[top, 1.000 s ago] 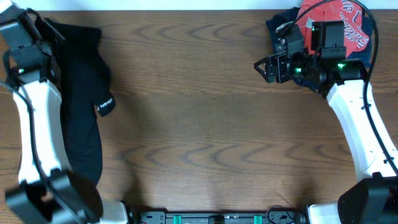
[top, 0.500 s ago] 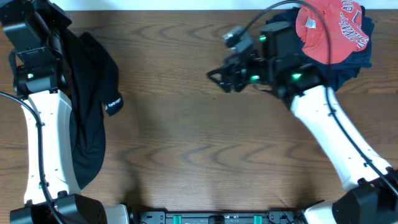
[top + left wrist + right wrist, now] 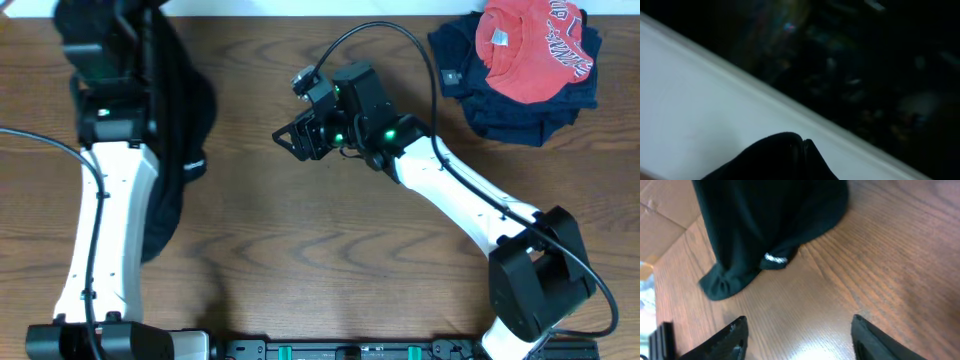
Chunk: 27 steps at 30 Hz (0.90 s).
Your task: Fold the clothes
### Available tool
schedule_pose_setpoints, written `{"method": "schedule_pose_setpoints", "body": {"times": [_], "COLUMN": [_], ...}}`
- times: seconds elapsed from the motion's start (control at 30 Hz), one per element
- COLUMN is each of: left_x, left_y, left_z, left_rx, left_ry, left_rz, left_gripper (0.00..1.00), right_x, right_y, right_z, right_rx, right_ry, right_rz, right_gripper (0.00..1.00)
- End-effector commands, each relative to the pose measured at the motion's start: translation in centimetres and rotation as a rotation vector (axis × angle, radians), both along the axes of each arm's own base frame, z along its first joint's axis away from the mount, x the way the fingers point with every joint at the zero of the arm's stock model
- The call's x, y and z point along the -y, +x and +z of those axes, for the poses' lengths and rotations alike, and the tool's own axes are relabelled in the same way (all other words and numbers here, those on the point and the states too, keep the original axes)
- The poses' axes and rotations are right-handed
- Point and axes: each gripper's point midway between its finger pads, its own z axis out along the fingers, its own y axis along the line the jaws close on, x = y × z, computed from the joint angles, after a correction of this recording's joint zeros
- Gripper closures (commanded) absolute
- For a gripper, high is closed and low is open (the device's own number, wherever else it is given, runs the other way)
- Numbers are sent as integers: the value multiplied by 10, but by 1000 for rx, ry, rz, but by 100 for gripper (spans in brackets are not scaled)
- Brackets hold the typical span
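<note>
From overhead, the black garment (image 3: 182,100) runs as a long strip down the left side of the surface (image 3: 300,260), its top bunched at the left pincer (image 3: 105,35). The right pincer (image 3: 290,140) sits well apart to its right and points toward it, so the left arm is nearer. The left wrist view shows only dark cloth low in frame; that pincer is pressed together, seemingly pinching the cloth. Only the right wrist view shows that arm's spread, empty fingers (image 3: 732,337) and the garment's lower end touching the wood beside its tag (image 3: 776,258).
</note>
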Motion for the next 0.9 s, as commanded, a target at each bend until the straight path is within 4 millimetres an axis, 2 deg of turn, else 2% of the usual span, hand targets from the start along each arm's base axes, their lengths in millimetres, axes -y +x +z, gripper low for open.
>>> {"method": "schedule_pose_setpoints", "body": {"times": [0.0,0.1,0.17,0.3,0.4,0.5,0.57,0.73,0.87], "left_x": [34,62,78,91,101,103,98,97,100], "left_y": [-12,-21,-29,-43,-53,-57,-53,-34,-36], "left_z": [34,55,69,91,108,117,111,88,91], "left_rx": [111,200,261,349,389,397,374,308,323], "left_ry": [-46,-60,-70,-140,-169,-109,-99,-83,-89], "left_rz": [-86,-150,-182,-169,-150,-82,-32,-2,-9], "left_gripper": [94,94,94,94,94,94,94,94,94], "right_x": [13,42,75,142,174,182,179,153,135], "right_y": [10,25,40,61,64,58,52,37,36], "right_z": [9,16,21,28,32,35,33,30,18], "right_rx": [-9,-17,-33,-66,-78,-87,-89,-72,-40], "right_ry": [20,15,6,-3,13,43,38,15,-90], "right_rz": [-54,-119,-192,-330,-345,-288,-248,-159,-196], "right_gripper": [39,39,38,35,33,33,32,32,32]}}
